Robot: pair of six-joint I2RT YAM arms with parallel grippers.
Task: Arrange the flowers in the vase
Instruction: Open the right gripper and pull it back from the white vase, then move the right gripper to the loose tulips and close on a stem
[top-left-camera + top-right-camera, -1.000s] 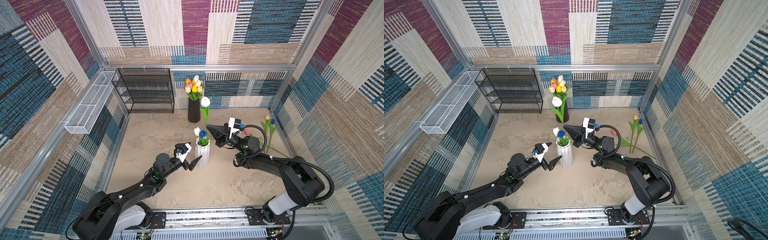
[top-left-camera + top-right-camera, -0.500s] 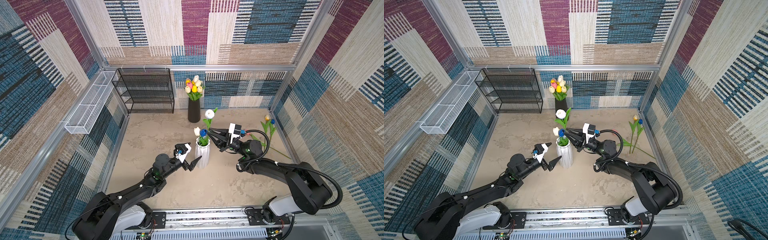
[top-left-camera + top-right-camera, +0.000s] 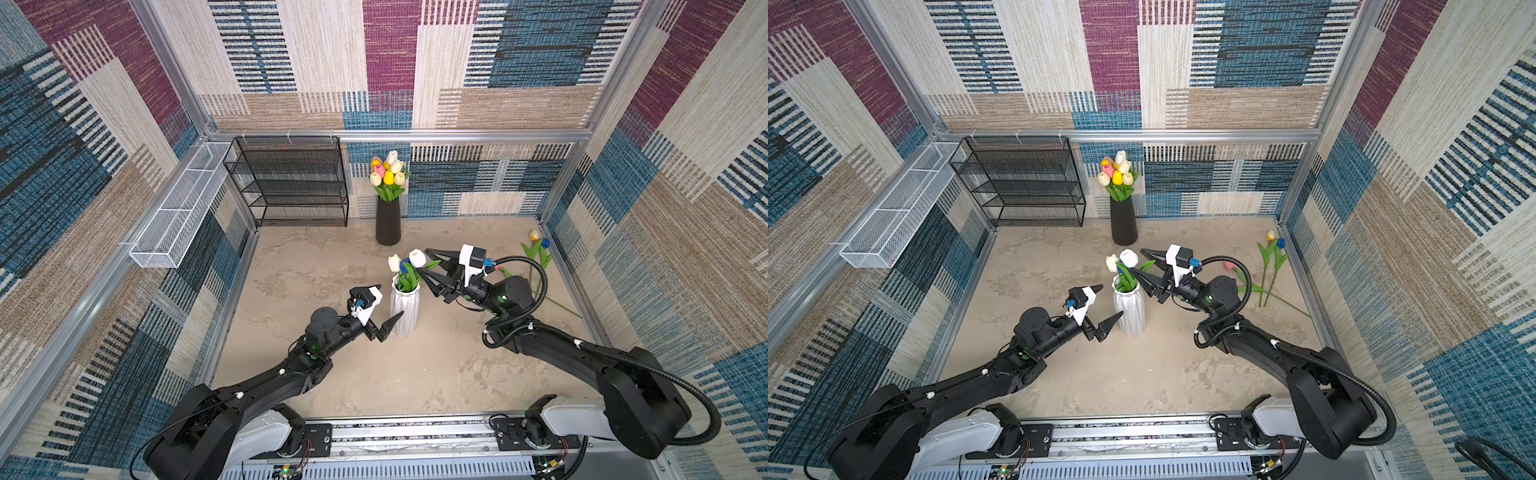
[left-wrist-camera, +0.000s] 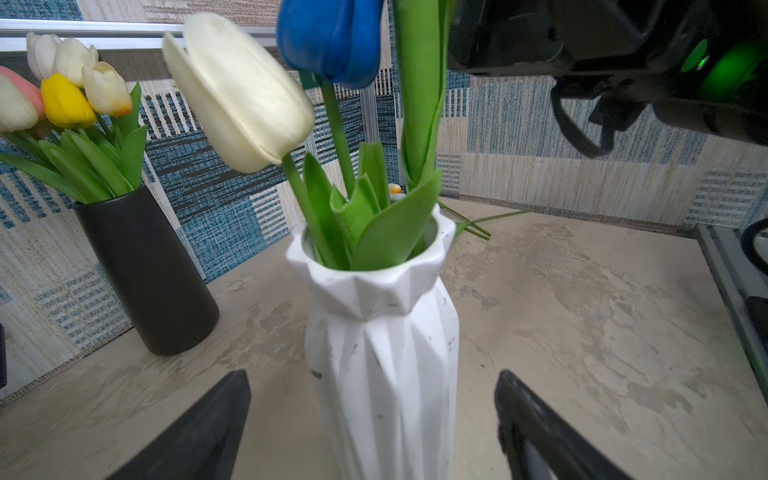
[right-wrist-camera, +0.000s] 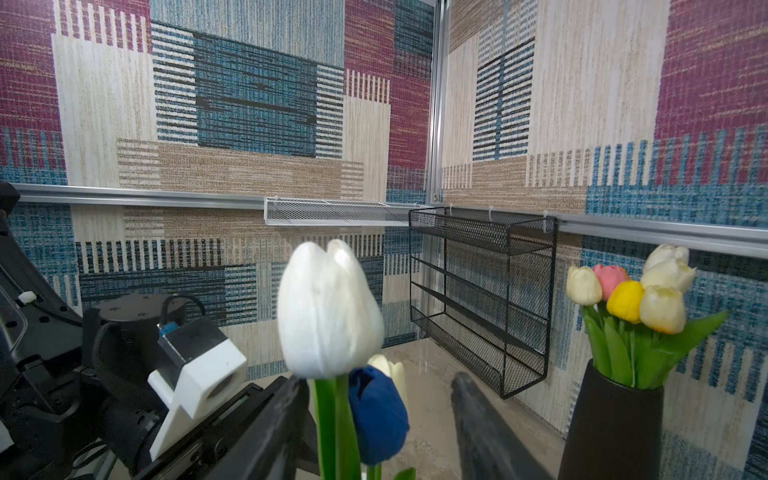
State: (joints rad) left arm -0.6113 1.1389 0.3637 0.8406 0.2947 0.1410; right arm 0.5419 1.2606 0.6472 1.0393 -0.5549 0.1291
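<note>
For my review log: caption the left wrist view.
Open left end effector flanks a white faceted ceramic vase holding a cream-white tulip and a blue tulip; black cylindrical vase behind.

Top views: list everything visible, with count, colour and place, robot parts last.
white vase: one, white, table centre
front tulips: three, white and blue, in white vase
black vase: one, black, back wall
back tulips: about six, cream, pink, yellow, in black vase
loose tulips: three, orange, blue, pink, near right wall
wire shelf: one, black, back wall
mesh basket: one, white, left rail
left gripper: one, black, open by white vase
right gripper: one, black, open around white tulip stem
</note>
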